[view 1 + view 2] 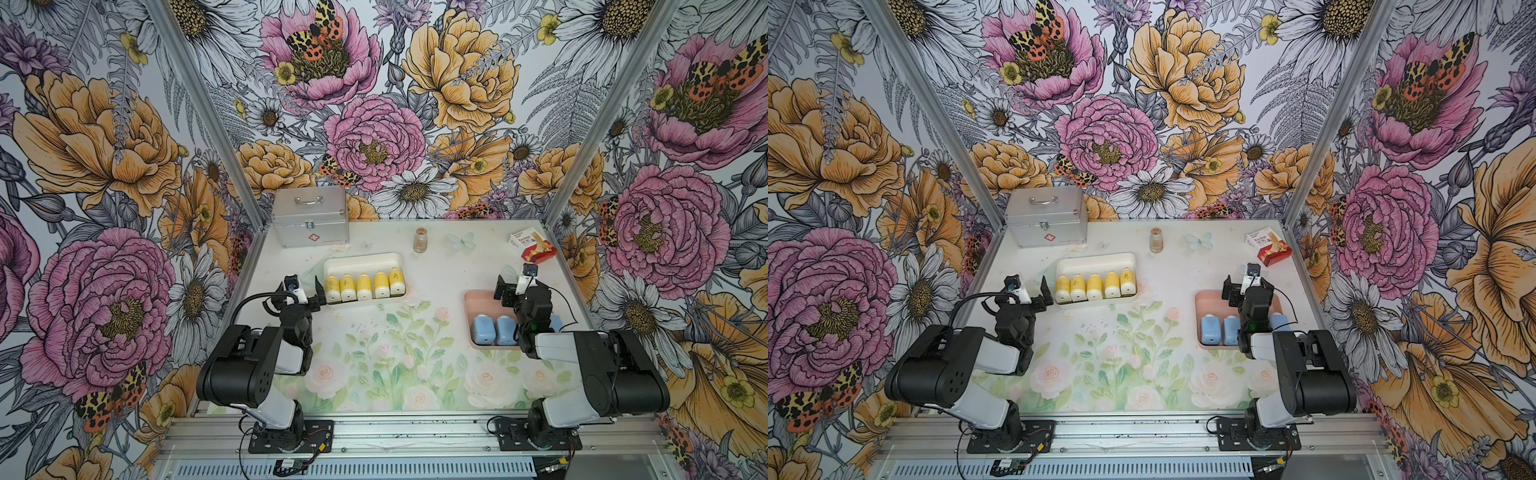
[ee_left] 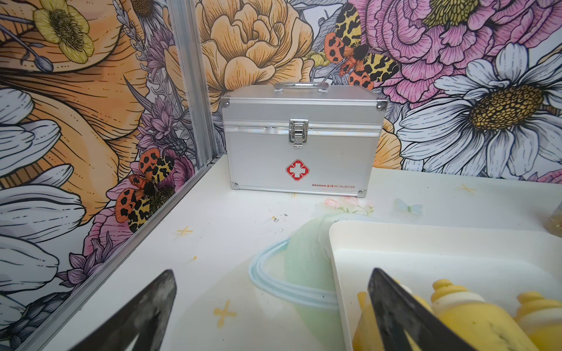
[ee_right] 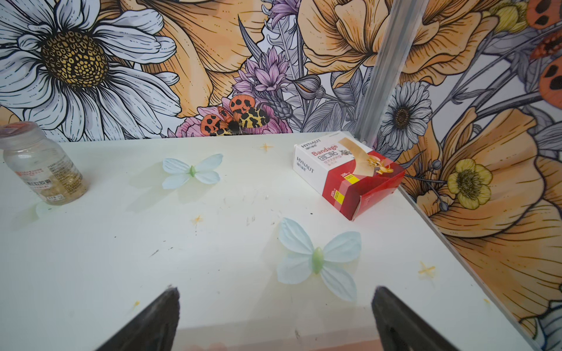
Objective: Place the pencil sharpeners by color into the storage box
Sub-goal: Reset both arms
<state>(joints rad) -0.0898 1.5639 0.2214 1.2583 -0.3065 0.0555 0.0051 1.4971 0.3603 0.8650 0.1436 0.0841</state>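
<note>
Where the left pincer stands spread wide and empty at the left end of the cream tray, one finger cuts across the nearest of five yellow pencil sharpeners, which sit in a row inside it. Further right, light blue pencil sharpeners lie in the pink tray. The right arm covers much of it, so only two, perhaps three, can be counted. Over that tray's far rim the right pincer hangs open, holding nothing.
</note>
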